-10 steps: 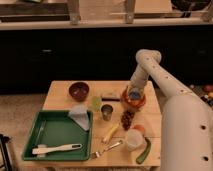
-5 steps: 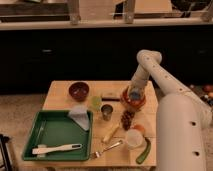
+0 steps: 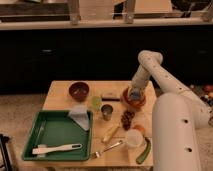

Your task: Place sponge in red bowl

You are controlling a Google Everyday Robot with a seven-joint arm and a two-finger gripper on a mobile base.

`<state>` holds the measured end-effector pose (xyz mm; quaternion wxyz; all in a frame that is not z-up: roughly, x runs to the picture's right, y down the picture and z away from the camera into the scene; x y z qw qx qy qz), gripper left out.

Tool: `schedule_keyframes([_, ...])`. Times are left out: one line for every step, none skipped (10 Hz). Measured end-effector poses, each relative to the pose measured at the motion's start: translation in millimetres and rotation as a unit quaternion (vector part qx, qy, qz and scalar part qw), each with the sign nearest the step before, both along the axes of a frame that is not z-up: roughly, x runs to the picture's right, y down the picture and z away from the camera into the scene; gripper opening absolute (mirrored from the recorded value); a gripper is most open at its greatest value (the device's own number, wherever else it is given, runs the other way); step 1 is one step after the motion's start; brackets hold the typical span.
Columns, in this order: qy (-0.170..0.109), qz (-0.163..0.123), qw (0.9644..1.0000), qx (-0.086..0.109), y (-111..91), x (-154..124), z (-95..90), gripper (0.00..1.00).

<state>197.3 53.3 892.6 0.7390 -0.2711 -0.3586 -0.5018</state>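
The red bowl [image 3: 131, 102] sits on the wooden table at the back right, orange-red and shallow. My gripper [image 3: 134, 93] points down right over it, at or just inside its rim. A small blue-grey patch, the sponge [image 3: 133, 92], shows at the gripper's tip above the bowl's middle. I cannot tell whether the sponge rests in the bowl or hangs in the gripper. The arm comes in from the lower right and hides the table's right edge.
A maroon-brown bowl [image 3: 79, 91] stands at the back left. A green tray [image 3: 40, 131] at the front left holds a pale grey cloth [image 3: 80, 115] and a white spatula [image 3: 56, 148]. A metal cup [image 3: 106, 111], grapes [image 3: 128, 119], a fork [image 3: 107, 149] and a white cup [image 3: 132, 137] lie mid-table.
The gripper has stayed over the red bowl, shifting only very slightly. Nothing else on the table has moved.
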Motion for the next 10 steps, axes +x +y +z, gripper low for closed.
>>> schedule_keyframes([-0.004, 0.005, 1.0000, -0.003, 0.8, 2.8, 0.8, 0.18])
schedule_keyframes([-0.007, 0.007, 0.9999, -0.004, 0.5, 2.8, 1.2, 0.26])
schedule_keyframes([-0.012, 0.009, 0.9999, -0.005, -0.3, 1.9, 1.3, 0.35])
schedule_keyframes([-0.016, 0.010, 0.9998, -0.006, -0.7, 1.2, 1.4, 0.48])
schedule_keyframes([-0.019, 0.011, 0.9997, -0.008, -1.2, 0.1, 1.0, 0.58])
schedule_keyframes([-0.022, 0.011, 0.9997, -0.009, -0.5, -0.1, 0.6, 0.67])
schedule_keyframes([-0.024, 0.012, 0.9996, -0.008, -0.8, 0.2, 0.6, 0.77])
schedule_keyframes([-0.026, 0.012, 0.9996, -0.008, -0.8, 0.9, 0.3, 0.80])
schedule_keyframes([-0.028, 0.013, 0.9995, -0.008, -0.5, 1.1, 0.2, 0.80])
schedule_keyframes([-0.030, 0.014, 0.9994, -0.007, -0.7, 1.3, -0.3, 0.80])
